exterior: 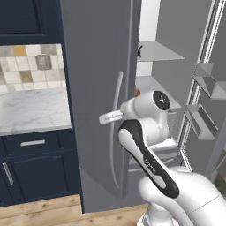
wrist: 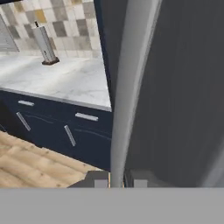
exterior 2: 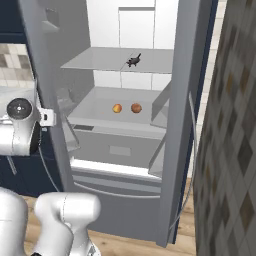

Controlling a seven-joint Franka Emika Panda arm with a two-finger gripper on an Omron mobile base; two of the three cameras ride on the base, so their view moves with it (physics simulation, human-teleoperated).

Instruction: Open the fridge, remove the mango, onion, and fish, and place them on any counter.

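Closest to the hand camera, the fingers [wrist: 116, 181] are clamped on the silver handle [wrist: 131, 87] of the fridge [exterior: 97, 88] door, beside the marble bench [wrist: 61, 81] — inside, the fish [exterior 2: 133, 61] lies on the upper shelf [exterior 2: 100, 59], above the mango [exterior 2: 117, 108] and the onion [exterior 2: 136, 108].

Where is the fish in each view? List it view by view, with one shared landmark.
Left base view: fish at the upper shelf's left end, peeking past the fridge door.
Right base view: fish top centre, on the upper shelf.
Hand view: faces the door handle instead.
Landmark: upper shelf, both base views.
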